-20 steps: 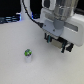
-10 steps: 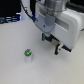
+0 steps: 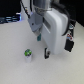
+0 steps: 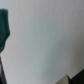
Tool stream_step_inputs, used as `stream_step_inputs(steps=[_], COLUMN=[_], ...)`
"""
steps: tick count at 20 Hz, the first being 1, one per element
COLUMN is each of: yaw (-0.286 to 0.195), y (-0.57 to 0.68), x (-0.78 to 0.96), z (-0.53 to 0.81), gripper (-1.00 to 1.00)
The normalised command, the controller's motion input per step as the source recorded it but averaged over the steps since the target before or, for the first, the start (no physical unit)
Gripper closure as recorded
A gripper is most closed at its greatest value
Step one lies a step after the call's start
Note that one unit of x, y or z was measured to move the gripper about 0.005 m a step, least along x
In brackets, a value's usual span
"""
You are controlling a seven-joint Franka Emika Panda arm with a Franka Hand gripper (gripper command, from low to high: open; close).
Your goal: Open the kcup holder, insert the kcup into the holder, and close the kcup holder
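On table, kcup, exterior view only

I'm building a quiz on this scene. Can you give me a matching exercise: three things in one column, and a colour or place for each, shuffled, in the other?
Things:
1. kcup
2. arm
3. table

Descriptions:
A. plain pale surface under everything
B. bulky white body, at the exterior view's right
C. small, green-topped, standing alone on the surface

Pairs: 1-C, 2-B, 3-A
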Motion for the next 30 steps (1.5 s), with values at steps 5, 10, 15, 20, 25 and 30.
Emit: stream_step_inputs(steps=[5,10,15,20,25,30], yaw=[-0.312,-0.308,-0.305,-0.305,-0.272,-0.018], y=[-0.4,-0.41,-0.41,-0.43,-0.35,0.02], x=[-0.1,-0.16,-0.26,-0.2,-0.1,0.0], z=[0.01,-0.09,-0.27,-0.34,-0.31,-0.03], gripper=[-1.0,-1.0,-1.0,-1.0,-1.0,-1.0])
